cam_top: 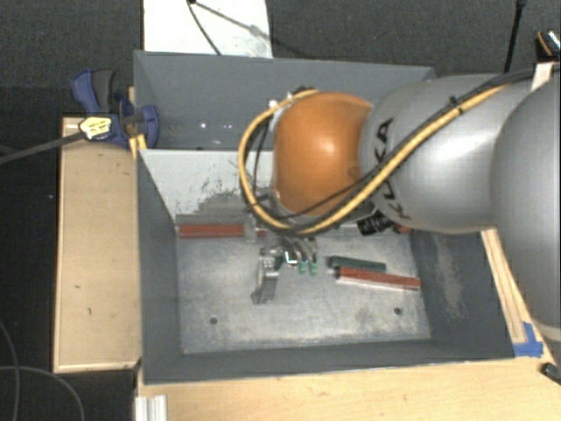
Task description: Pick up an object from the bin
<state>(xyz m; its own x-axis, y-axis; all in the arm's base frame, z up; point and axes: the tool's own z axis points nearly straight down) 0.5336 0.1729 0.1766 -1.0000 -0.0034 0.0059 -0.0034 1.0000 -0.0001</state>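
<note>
Grey bin floor, flat red stick beside green stick

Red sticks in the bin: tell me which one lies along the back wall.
The left red stick, lying level at the foot of the back wall. The other red stick lies slanted further forward, right of the gripper.

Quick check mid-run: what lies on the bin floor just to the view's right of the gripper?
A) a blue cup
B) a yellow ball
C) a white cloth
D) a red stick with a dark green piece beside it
D: to the view's right of the gripper lies a long red stick, with a dark green piece just above it in the view.
</note>
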